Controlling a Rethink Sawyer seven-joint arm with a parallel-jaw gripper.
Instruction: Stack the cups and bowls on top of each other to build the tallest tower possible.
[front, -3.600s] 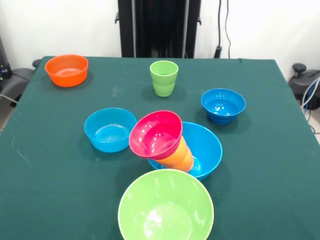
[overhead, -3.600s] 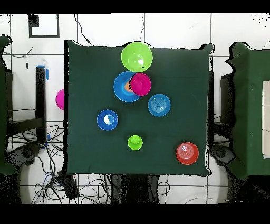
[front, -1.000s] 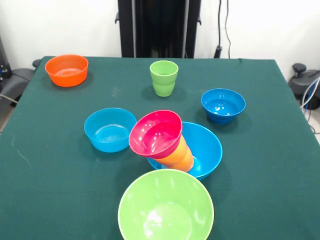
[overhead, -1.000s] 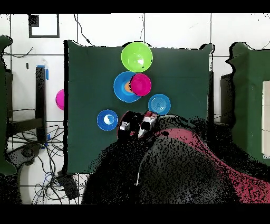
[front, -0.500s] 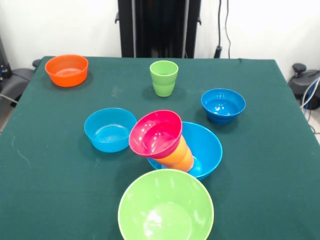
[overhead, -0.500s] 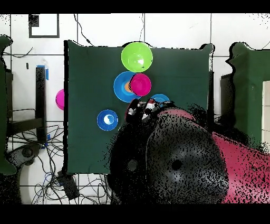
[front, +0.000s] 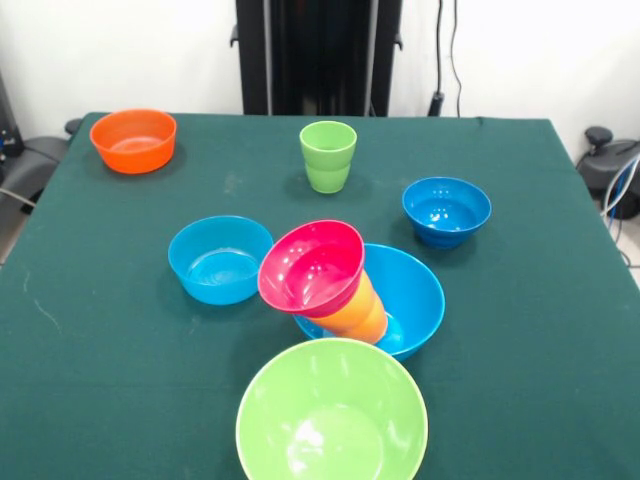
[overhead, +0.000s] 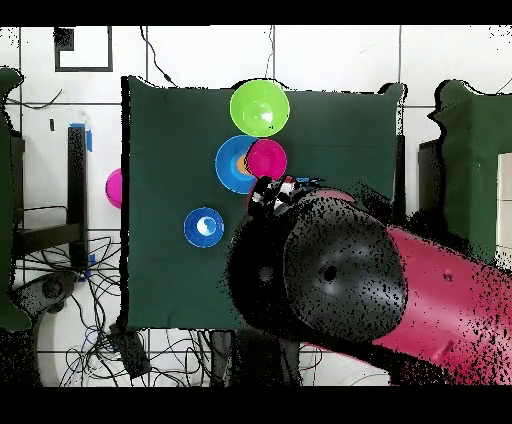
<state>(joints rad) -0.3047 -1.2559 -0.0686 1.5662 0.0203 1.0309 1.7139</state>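
Note:
A small pink-red bowl (front: 312, 267) sits tilted on the orange-yellow cup (front: 362, 312), which leans inside the large blue bowl (front: 412, 298); this is the only pile. The large lime green bowl (front: 332, 415) stands at the front. Two small blue bowls (front: 220, 258) (front: 446, 210), the light green cup (front: 328, 155) and the small orange bowl (front: 133, 140) stand apart. The gripper (overhead: 275, 193) shows only in the overhead view, just below the pink-red bowl (overhead: 267, 159) and the large blue bowl (overhead: 234, 166). The arm hides one small blue bowl, the green cup and the orange bowl there.
The dark green table (front: 90, 350) carries everything. The red and black arm (overhead: 340, 280) covers the overhead view's lower right. The lime bowl (overhead: 260, 107) and a small blue bowl (overhead: 204, 227) show there. A magenta round thing (overhead: 113, 188) lies beside the table's left edge.
In the overhead view the arm has swung further over the table and the gripper has moved up toward the pile, now covering one small blue bowl. The cups and bowls have not moved.

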